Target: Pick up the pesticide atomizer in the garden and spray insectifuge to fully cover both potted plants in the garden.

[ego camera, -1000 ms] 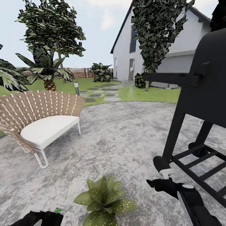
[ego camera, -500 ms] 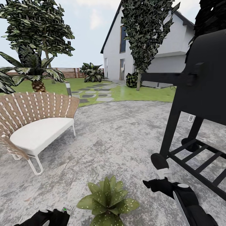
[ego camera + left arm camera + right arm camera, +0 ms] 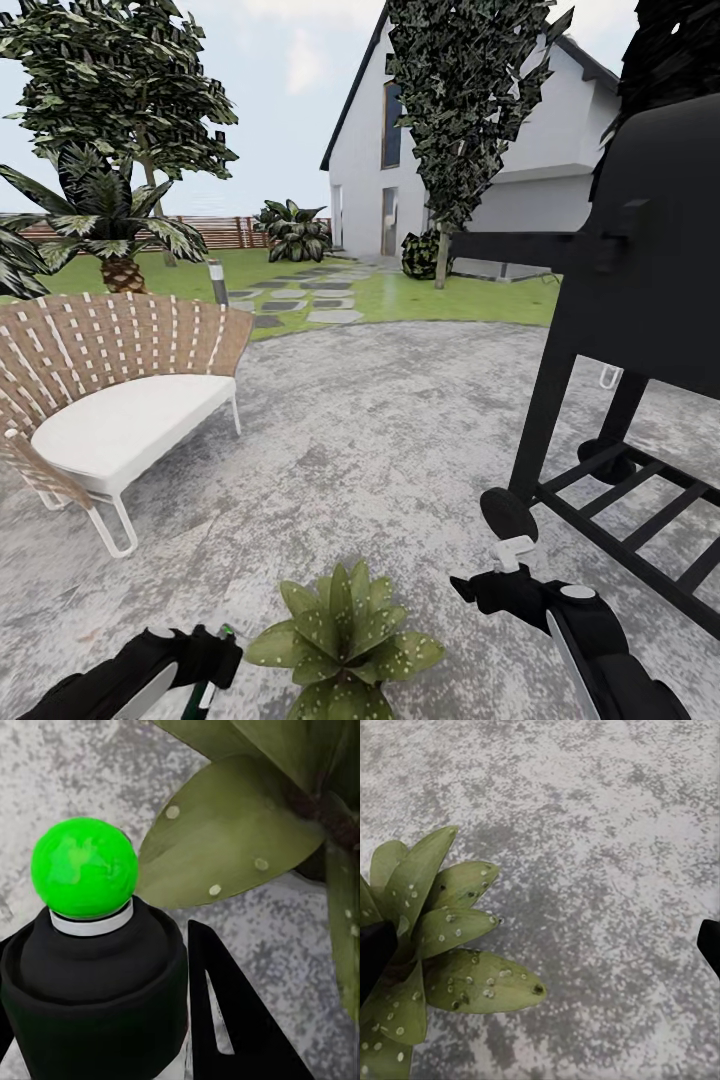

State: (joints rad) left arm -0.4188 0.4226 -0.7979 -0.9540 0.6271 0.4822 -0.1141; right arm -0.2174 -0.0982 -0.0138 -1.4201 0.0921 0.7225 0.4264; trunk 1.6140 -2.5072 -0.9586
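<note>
Rough mottled stone patio (image 3: pixel 380 440); woven wicker chair (image 3: pixel 110 350); matt black grill (image 3: pixel 640 300).

Grey stone patio (image 3: pixel 380 420), wicker chair (image 3: pixel 110 390), black grill (image 3: pixel 640 300), white house (image 3: pixel 370 170) beyond

The dark green spray bottle (image 3: pixel 97 1012), its tip bright green, points at the speckled broad-leaved plant (image 3: pixel 345 632) on the grey stone patio (image 3: pixel 380 430).

Potted plant (image 3: pixel 345 630) between chair (image 3: pixel 110 395) and, seemingly, grill (image 3: pixel 640 300).
</note>
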